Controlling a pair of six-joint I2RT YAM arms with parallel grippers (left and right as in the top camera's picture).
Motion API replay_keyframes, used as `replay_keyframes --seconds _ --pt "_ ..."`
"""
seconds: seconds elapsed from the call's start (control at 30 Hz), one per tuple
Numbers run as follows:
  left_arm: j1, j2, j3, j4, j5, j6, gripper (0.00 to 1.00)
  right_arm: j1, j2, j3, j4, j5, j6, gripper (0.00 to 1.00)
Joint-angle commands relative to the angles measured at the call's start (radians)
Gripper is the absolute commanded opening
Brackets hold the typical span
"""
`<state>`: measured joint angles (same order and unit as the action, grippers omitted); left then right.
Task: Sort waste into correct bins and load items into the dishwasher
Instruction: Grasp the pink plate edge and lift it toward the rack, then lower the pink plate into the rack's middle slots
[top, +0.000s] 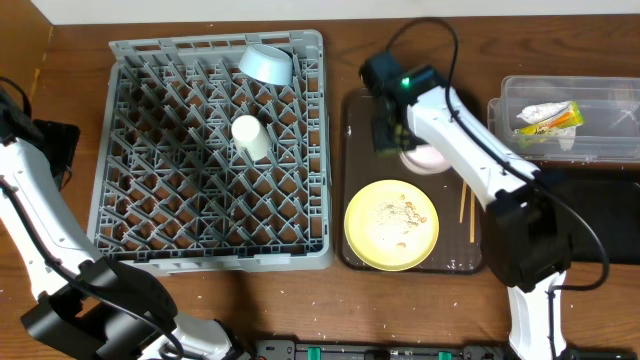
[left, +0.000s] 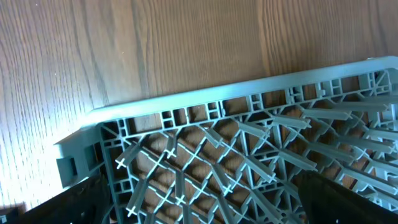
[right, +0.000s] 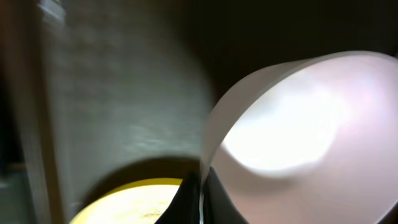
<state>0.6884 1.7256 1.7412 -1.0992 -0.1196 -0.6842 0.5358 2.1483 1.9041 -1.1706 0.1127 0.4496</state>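
One glossy pinkish-white round bowl (right: 298, 124): rim pinched in the right gripper (right: 200, 199). One pale yellow round plate (top: 391, 224), crumb-speckled, just beside that gripper. One grey plastic lattice dish rack (left: 186, 106), corner under the spread left gripper (left: 199, 205).

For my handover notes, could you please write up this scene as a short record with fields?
In dish rack: light blue bowl, cream cup
On serving tray: yellow plate with crumbs, chopsticks, pinkish-white bowl
In clear tub: yellow-green wrapper
Right tool: shut on the pinkish-white bowl's rim
Left tool: open, empty, at the dish rack's corner
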Motion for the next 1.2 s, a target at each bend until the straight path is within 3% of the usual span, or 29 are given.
replay_keyframes --seconds 0.0,0.13,0.3,0.53,0.83,1.17 --pt "0.003 -0.020 -0.003 -0.004 -0.020 -0.009 0.98 0.011 -0.017 0.153 -0.033 -0.034 -0.063 0.01" --pt "0.003 -0.020 -0.003 -0.004 -0.020 -0.009 0.98 0.016 -0.017 0.264 -0.012 -0.258 -0.130 0.01" --pt "0.003 -0.020 -0.003 -0.004 -0.020 -0.009 0.98 0.021 -0.014 0.274 0.160 -0.728 -0.185 0.01" --pt "0.003 -0.020 -0.003 -0.004 -0.020 -0.009 0.98 0.103 -0.013 0.241 0.400 -0.991 -0.132 0.01" --pt "0.003 -0.020 -0.003 -0.004 -0.020 -0.009 0.98 0.262 0.020 0.241 0.528 -0.995 -0.036 0.01" --pt "0.003 -0.020 -0.003 -0.004 -0.020 -0.009 0.98 0.354 0.188 0.241 0.803 -1.192 0.192 0.01"
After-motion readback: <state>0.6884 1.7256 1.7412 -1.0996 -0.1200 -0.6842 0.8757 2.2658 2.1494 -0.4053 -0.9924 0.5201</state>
